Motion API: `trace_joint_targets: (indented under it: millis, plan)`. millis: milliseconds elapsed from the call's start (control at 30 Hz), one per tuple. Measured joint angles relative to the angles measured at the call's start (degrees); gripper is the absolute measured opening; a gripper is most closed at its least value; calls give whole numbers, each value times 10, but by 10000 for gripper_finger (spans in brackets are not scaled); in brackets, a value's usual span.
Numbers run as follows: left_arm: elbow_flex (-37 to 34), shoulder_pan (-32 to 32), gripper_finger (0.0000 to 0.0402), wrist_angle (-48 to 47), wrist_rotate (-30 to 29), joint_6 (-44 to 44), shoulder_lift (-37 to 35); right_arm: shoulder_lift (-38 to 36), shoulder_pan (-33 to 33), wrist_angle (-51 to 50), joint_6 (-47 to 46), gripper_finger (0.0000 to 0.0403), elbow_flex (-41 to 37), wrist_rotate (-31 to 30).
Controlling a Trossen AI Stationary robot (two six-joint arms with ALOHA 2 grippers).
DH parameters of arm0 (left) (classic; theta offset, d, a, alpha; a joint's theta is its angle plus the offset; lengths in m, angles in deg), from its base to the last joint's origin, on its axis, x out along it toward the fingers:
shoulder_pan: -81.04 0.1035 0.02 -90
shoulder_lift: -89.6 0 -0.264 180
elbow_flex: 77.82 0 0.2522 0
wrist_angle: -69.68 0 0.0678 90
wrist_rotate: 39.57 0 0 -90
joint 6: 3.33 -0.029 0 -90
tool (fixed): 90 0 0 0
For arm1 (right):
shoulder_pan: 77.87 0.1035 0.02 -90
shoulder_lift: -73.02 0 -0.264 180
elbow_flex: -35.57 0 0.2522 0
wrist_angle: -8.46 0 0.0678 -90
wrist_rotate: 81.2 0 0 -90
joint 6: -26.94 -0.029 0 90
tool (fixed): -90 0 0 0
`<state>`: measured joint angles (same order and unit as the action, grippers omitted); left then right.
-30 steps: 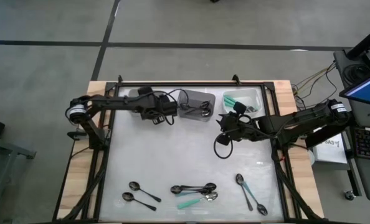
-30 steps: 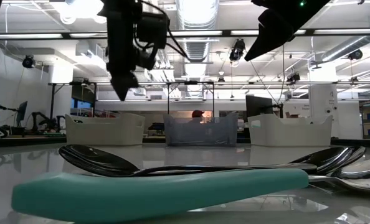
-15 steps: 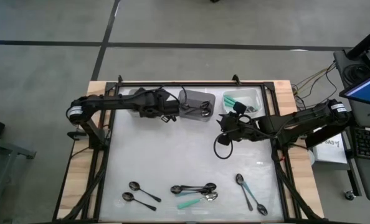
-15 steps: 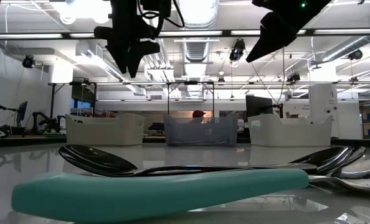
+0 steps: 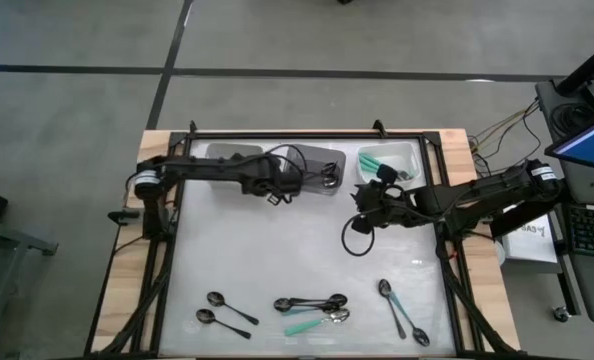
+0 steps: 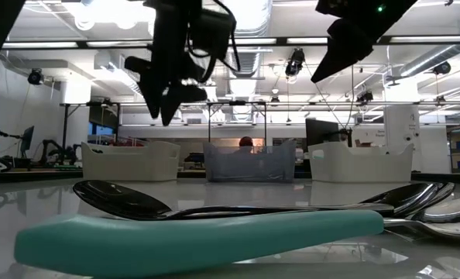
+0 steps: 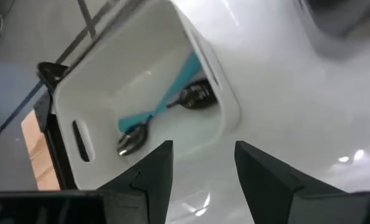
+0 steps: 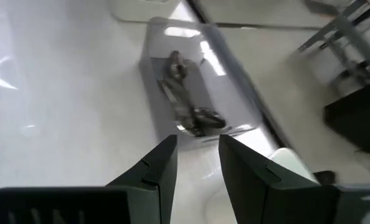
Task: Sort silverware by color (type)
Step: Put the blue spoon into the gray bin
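Bins (image 5: 315,168) along table's (image 5: 277,250) far edge — spoons (image 5: 312,304) scattered near front edge.

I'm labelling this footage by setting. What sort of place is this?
Probably a robotics lab or workshop: exposed ceiling ducts and strip lights, other robot arms on a far bench, and a computer screen and keyboard beside the wood-edged white table.

Bright, even overhead light. White surface (image 5: 277,250) glossy, mirrors ceiling lamps as glare streaks in both wrist views. Low view: ceiling strip lights (image 6: 238,39) blown out, arms backlit to black silhouettes; near teal spoon handle (image 6: 199,232) soft, out of focus, far room sharper. Wrist views motion-blurred, bins smeared. High view crisp, shadows faint.
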<state>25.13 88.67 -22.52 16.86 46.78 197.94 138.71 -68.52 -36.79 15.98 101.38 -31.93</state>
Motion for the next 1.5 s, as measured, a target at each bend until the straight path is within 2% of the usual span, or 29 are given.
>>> trace_joint_targets:
  millis: [167,233,333,433,500,600,700,833,1000,1300,1500]
  plan:
    - [17,-30,155,5,0,-77,31,0,0,0,-31,112,0,82]
    - [47,-57,155,6,-26,-111,37,0,0,0,-36,112,0,109]
    - [113,-100,155,14,-75,-159,38,0,0,-3,-51,112,0,115]
    - [165,-140,155,63,-77,-233,38,0,0,-35,-91,112,0,155]
    - [184,-166,155,103,-66,-284,38,0,0,-76,-133,112,0,206]
    - [197,-199,155,160,-13,-339,38,1,5,-146,-199,112,-1,307]
    - [194,-225,155,209,31,-350,38,1,27,-182,-253,112,-12,408]
    - [190,-255,155,234,44,-331,39,1,77,-194,-330,111,-35,518]
    - [190,-284,155,250,43,-313,40,1,156,-193,-481,112,-47,527]
    - [190,-297,155,225,42,-316,40,4,283,-152,-706,111,-54,494]
    - [190,-299,155,210,42,-319,40,62,346,-85,-800,111,-55,484]
